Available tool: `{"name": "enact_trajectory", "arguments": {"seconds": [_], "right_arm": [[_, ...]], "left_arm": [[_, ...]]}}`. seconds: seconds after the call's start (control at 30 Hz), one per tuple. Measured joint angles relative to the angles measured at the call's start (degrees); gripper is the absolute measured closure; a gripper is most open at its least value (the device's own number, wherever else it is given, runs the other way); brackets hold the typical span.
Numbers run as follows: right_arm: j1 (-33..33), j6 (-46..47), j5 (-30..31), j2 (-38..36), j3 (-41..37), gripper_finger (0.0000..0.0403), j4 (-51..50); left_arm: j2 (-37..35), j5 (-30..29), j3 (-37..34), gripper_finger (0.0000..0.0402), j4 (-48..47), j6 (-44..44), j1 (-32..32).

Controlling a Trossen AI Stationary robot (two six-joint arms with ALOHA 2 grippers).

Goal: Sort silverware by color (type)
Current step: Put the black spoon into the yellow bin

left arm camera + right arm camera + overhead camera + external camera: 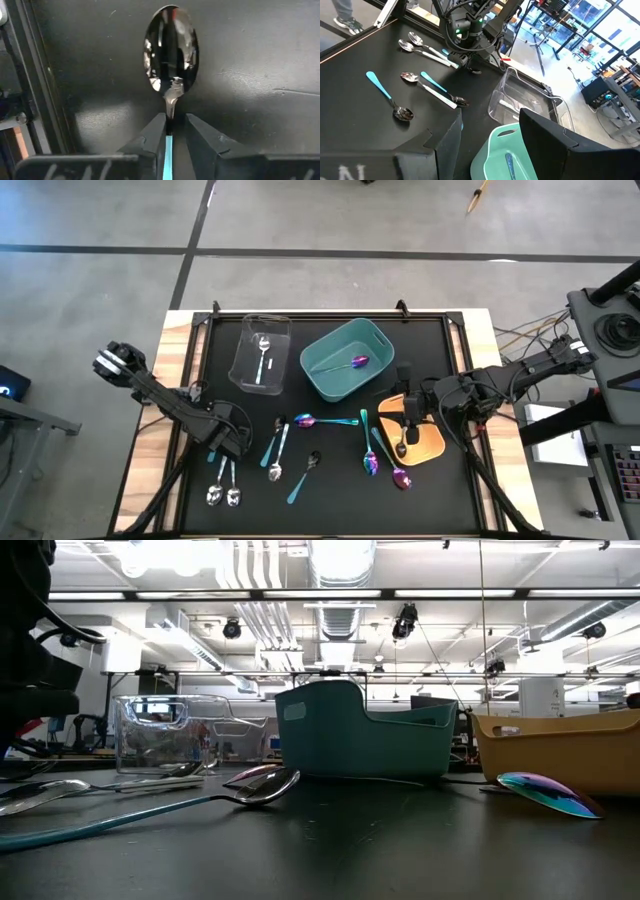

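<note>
My left gripper [222,452] points down at the mat's near left, open. Its fingers stand on either side of the teal handle [168,150] of a silver-bowled spoon [171,50], just behind the neck, and a gap shows on one side. That spoon lies flat beside a second one [233,492]. More teal-handled spoons [277,452] and iridescent spoons [325,420] lie mid-mat. My right gripper [492,125] hangs open, raised over the orange bin [432,445].
At the back stand a clear bin [262,352] holding a silver spoon and a teal bin [345,360] holding a purple spoon. A dark spoon lies in the orange bin. Iridescent spoons [398,472] lie just in front of it. The mat's left frame rail [35,75] runs close by my left gripper.
</note>
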Motion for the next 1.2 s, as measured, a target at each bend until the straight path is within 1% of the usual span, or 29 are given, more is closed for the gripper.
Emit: {"name": "enact_trajectory", "arguments": {"seconds": [0.27,0.63,0.87,1.0,1.13,1.2], "right_arm": [[0.0,0.1,0.0,0.0,0.0,0.0211,0.0],[0.0,0.1,0.0,0.0,0.0,0.0211,0.0],[0.0,0.1,0.0,0.0,0.0,0.0211,0.0],[0.0,0.1,0.0,0.0,0.0,0.0211,0.0],[0.0,0.1,0.0,0.0,0.0,0.0211,0.0],[0.0,0.1,0.0,0.0,0.0,0.0211,0.0]], "left_arm": [[0.3,-2.2,0.0,0.0397,0.4,-0.4,0.0],[0.3,-2.5,0.0,0.04,0.3,-0.4,0.0],[0.4,-2.6,1.6,0.0401,-1.8,0.1,-0.2],[0.4,-2.9,3.4,0.0401,-4.7,0.1,-0.7],[0.4,-3.4,6.7,0.0401,-8.3,1.0,-0.9],[0.4,-5.2,8.6,0.0401,-9.1,2.8,-0.9]]}}
